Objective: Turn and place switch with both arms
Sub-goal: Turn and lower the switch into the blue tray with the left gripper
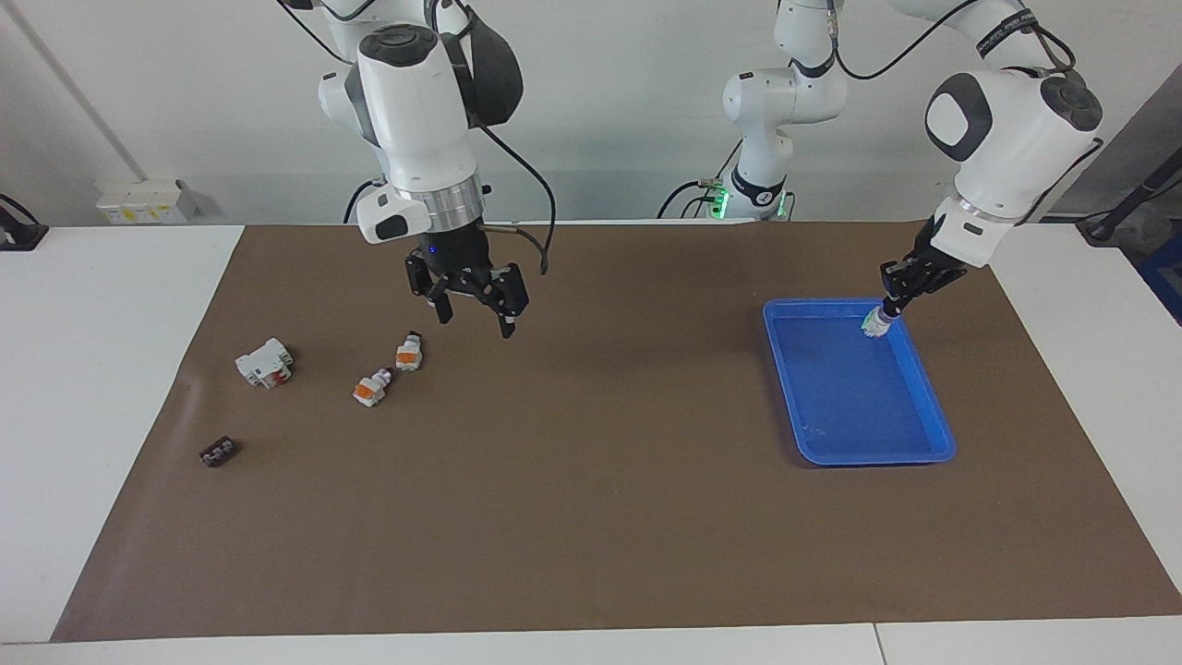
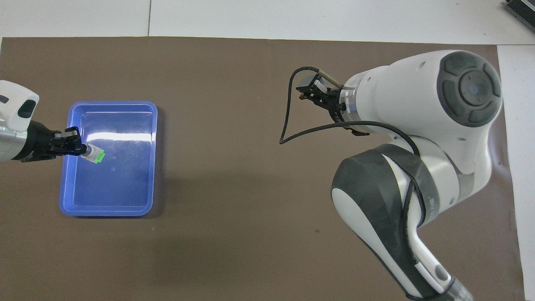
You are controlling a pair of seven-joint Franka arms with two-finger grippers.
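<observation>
My left gripper [image 1: 891, 310] is shut on a white switch [image 1: 874, 324] by its knob end. It holds the switch tilted, high over the part of the blue tray [image 1: 859, 406] nearer to the robots. The switch does not touch the tray. In the overhead view the left gripper [image 2: 82, 149] holds the switch [image 2: 96, 156] green patch up, above the tray [image 2: 121, 184]. My right gripper [image 1: 476, 317] is open and empty, raised over the mat beside two more switches [image 1: 409, 352] [image 1: 370, 389] with orange faces up. In the overhead view the right arm hides them, and its gripper [image 2: 314, 88] shows only partly.
A larger white block with red parts [image 1: 264, 362] and a small black piece [image 1: 219, 452] lie toward the right arm's end of the brown mat [image 1: 591, 480].
</observation>
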